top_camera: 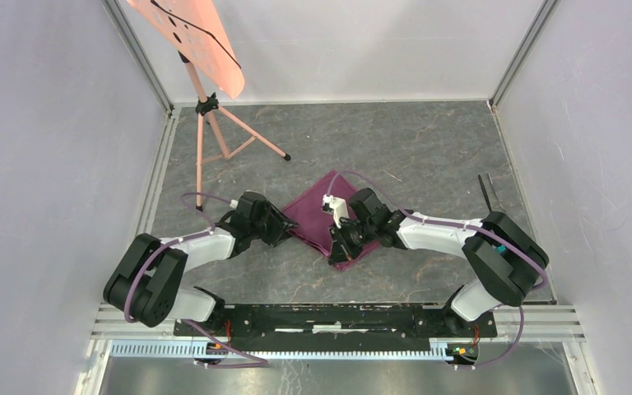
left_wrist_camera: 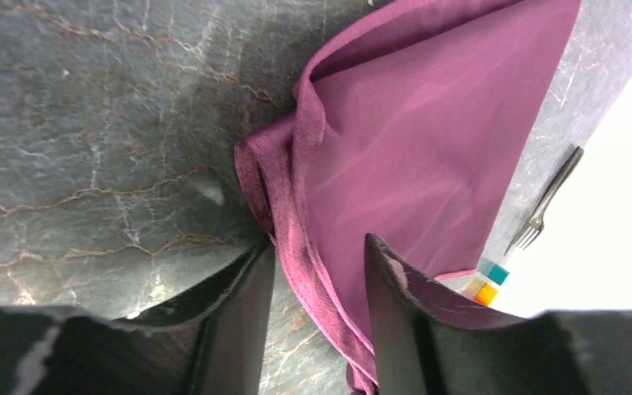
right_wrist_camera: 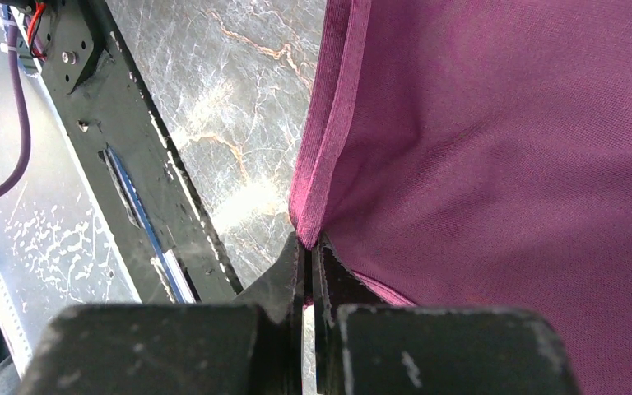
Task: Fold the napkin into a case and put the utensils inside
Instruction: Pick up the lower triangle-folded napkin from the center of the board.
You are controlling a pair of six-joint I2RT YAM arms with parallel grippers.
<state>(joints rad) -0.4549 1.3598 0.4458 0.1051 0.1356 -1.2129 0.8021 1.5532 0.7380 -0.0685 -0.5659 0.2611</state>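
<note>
Grey marbled table [top_camera: 428, 148], pale walls around; the maroon napkin [top_camera: 313, 216] lies mid-table. The right gripper [right_wrist_camera: 309, 259] is clenched on its corner. The left gripper [left_wrist_camera: 319, 280] stands half open astride its folded edge. A fork [left_wrist_camera: 546, 200] lies beyond.

We saw the left arm [top_camera: 206, 245] and the right arm [top_camera: 440, 233] built of white link shells between bulky black joint housings. A thin purple cable [top_camera: 206, 194] looped along each. The black tool fingers [left_wrist_camera: 234, 321] were scuffed grey, and the black mounting rail [top_camera: 321, 317] carried small screws.
</note>
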